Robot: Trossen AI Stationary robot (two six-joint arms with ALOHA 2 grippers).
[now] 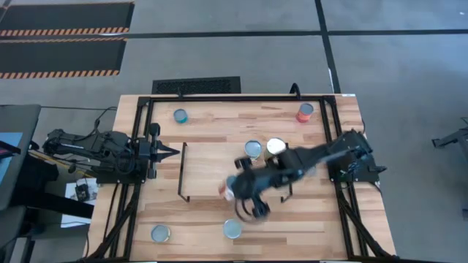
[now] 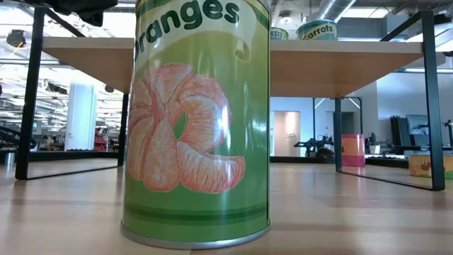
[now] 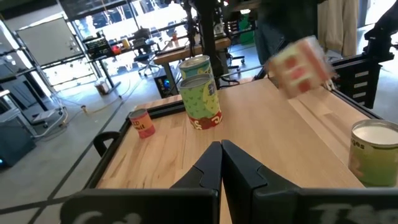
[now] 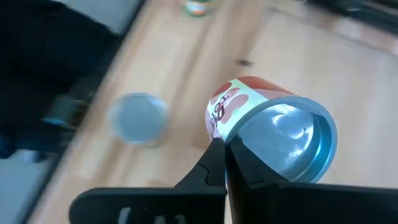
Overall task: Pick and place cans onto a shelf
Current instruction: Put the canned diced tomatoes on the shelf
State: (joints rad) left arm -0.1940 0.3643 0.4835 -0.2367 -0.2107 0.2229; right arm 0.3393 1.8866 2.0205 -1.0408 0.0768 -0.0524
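Two arms show from above, and ours on the right is the busy one: the right gripper reaches across the shelf, with a red-and-white can blurred just beside its wrist over the shelf's near half. On the shelf stand a blue-topped can and a white-topped can, touching or nearly so. On the table we count a blue can at the far left, a red can at the far right, and two more near the front edge. The left gripper waits at the table's left side.

At table level, an Oranges can fills our view, upright on the wood; a Carrots can sits up on the shelf top.

From the left wrist, our fingers are pressed together with nothing between them. Ahead stand two cans, one behind the other, and the red-and-white can hangs blurred in the air.

From the right wrist, that can lies tilted, its silver end toward us, right at our fingertips; we cannot tell how the grip sits.
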